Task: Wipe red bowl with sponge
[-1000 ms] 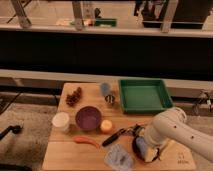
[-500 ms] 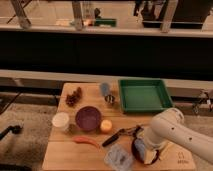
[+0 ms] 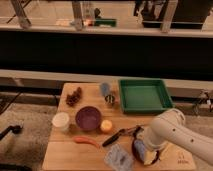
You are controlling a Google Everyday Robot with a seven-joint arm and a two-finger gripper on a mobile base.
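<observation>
The bowl (image 3: pixel 88 118), dark red-purple and round, stands upright on the wooden table (image 3: pixel 65 155), left of centre. My gripper (image 3: pixel 142 149) hangs at the end of the white arm (image 3: pixel 170 132), low over the table's front right and well to the right of the bowl. A pale yellowish piece (image 3: pixel 149 157) shows right under the gripper; it may be the sponge, but I cannot tell if it is held. A flat blue-grey packet (image 3: pixel 119 158) lies just left of the gripper.
A white cup (image 3: pixel 61 121), an orange carrot (image 3: pixel 86 141) and a yellow ball (image 3: pixel 106 126) ring the bowl. A black-handled tool (image 3: pixel 120 135) lies between bowl and gripper. A green tray (image 3: pixel 145 95), a blue cup (image 3: pixel 105 89), a metal cup (image 3: pixel 110 99) and a brown cluster (image 3: pixel 74 97) stand behind.
The arm and gripper have barely moved. Nothing on the table has moved.
</observation>
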